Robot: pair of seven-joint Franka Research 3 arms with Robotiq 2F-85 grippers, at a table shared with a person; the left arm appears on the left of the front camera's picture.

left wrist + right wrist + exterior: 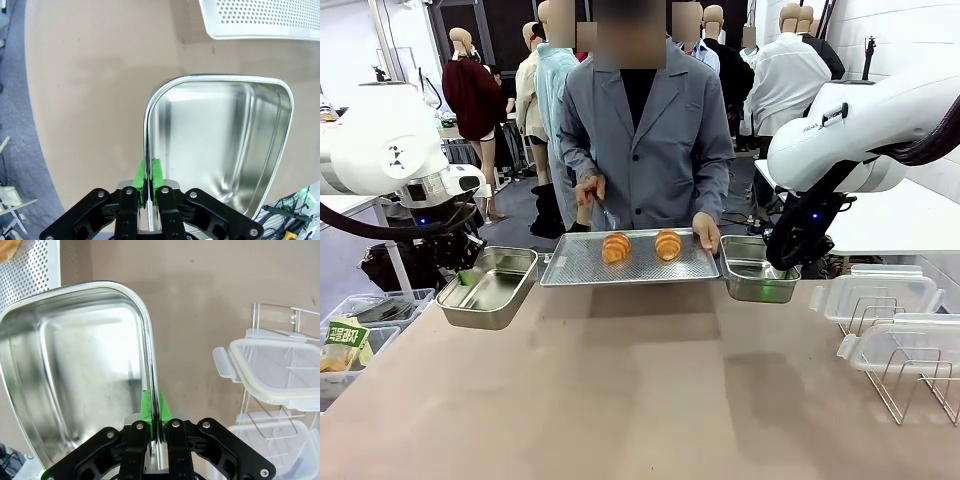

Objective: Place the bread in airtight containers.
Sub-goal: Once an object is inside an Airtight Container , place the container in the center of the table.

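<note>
Two golden-brown croissants lie on a perforated steel tray at the table's far edge. A person's hand holds that tray's right corner. A steel container sits to the left of the tray, and my left gripper is shut on its outer rim. The left wrist view shows the green pads pinching the rim of this bare tub. On the right, my right gripper is shut on the rim of the other container, seen close as the tub under my gripper.
Two clear plastic lids rest on a wire rack at the right of the table, next to the right tub. The near half of the brown tabletop is bare. Bins stand off the table's left edge.
</note>
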